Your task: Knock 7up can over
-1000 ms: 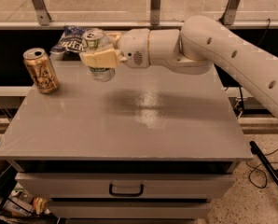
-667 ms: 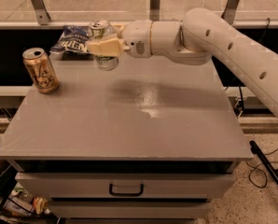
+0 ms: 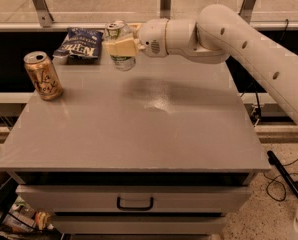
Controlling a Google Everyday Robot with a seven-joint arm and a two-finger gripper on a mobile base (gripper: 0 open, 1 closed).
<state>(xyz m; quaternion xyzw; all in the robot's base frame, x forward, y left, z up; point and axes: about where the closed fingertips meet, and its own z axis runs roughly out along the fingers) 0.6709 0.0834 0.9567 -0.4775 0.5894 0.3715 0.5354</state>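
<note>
Here, in the camera view, the grey table (image 3: 139, 134) fills the middle, and I give every place in relation to it. The white arm (image 3: 229, 31) comes in from the right side and reaches over the back part of the table. At its end, the gripper (image 3: 114, 46) is above the back edge of the table, a little left of the centre. Its cream fingers (image 3: 123, 49) are closed around the 7up can (image 3: 116, 31): one finger lies across the front of the can and the other seems to be behind it.

The can is tilted, with the silver top leaning to the left, and the green lower end points down to the table top. That lower end does not touch the table surface but is clear above it.

On the left side of the table stands a gold-tan can (image 3: 43, 76), upright, well apart from the gripper. At the back-left corner of the table lies a dark blue snack bag (image 3: 81, 43), just beside the held can. Under the table top, at the front, there is a drawer with a dark handle (image 3: 135, 203).
</note>
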